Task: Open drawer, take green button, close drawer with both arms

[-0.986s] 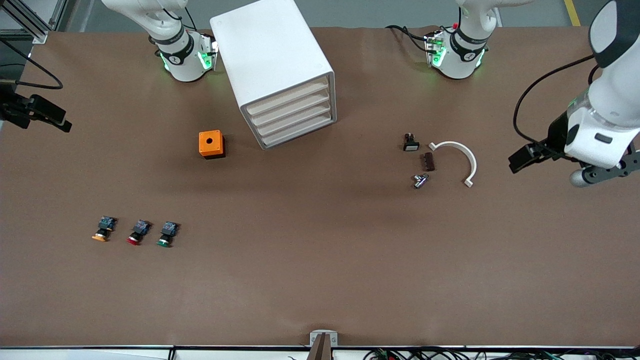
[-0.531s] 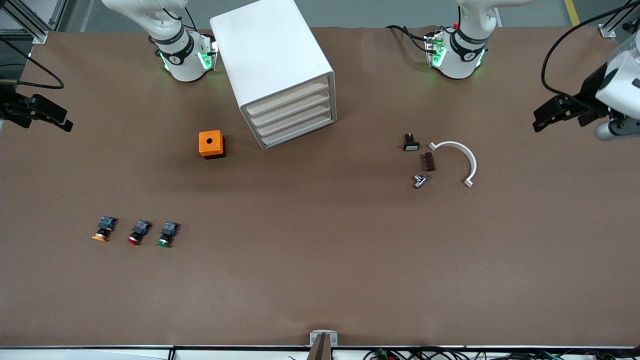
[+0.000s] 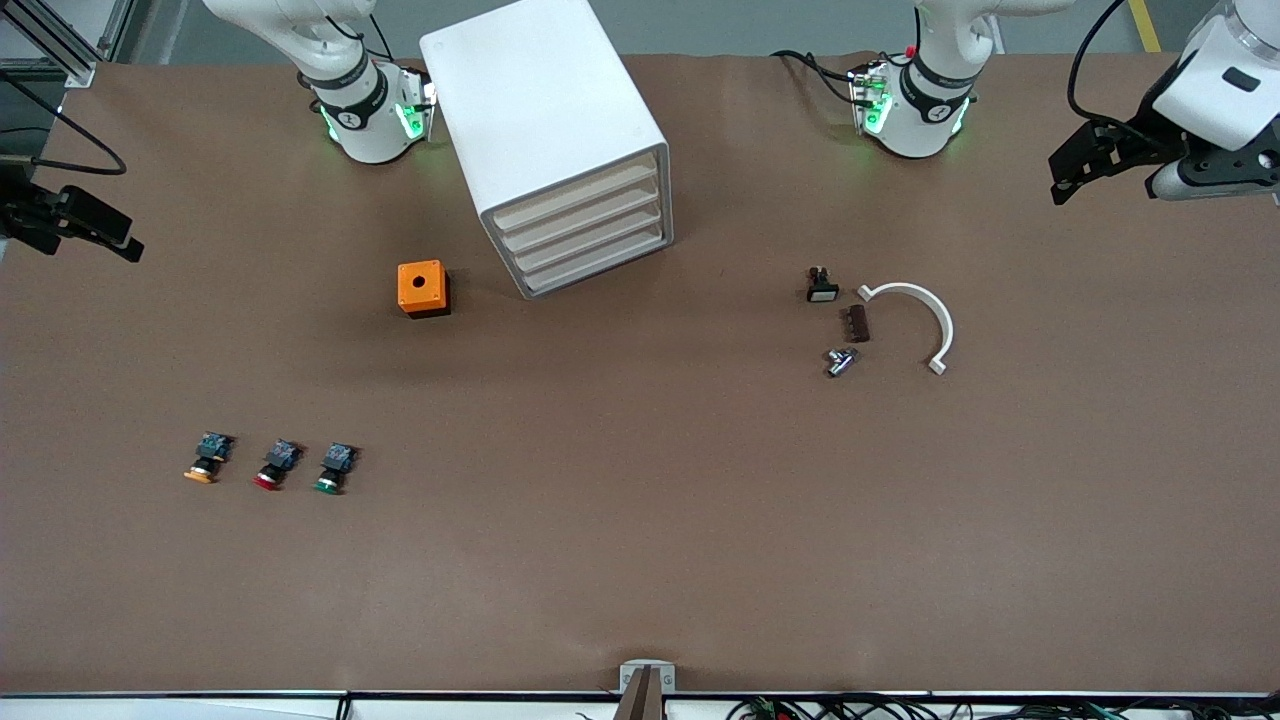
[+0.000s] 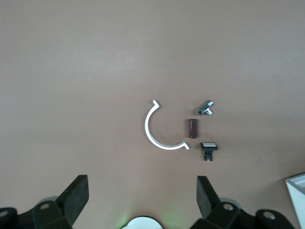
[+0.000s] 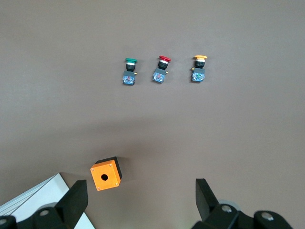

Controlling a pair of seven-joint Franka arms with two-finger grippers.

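Step in hand: all four drawers look shut, so you are at the opening stage; nothing is gripped yet
Landmark: the white cabinet [image 3: 545, 130], standing on the desk [image 3: 640, 560] between the two arm bases, its drawer fronts turned toward the front camera and a little toward the left arm's end
Drawer: the drawer [image 3: 578, 208] is one of four cream fronts stacked alike in the cabinet's face; which one you want cannot be told from here, so choose before you commit
Approach: bring one arm square to that angled face and pull along the cabinet's own axis, not the desk edge; I judge the light box may slide, so steady it with the other arm
Left tool [image 4: 143, 202]: fingers spread wide, holding nothing, up over the open desk at the left arm's end, well apart from the cabinet
Right tool [image 5: 141, 201]: fingers spread wide and empty, high over the desk beside the cabinet
Button: the button [image 3: 333, 468] lies on its side on the open desk, well nearer the front camera than the cabinet, toward the right arm's end
Button looks: round green cap, black body, blue rear block; tiny, likely to roll or twist if pinched off-centre
Beware: red-capped button [image 3: 275, 465] just beside it, orange-capped button [image 3: 207, 458] next along; orange cube [image 3: 422, 288] sits near the cabinet
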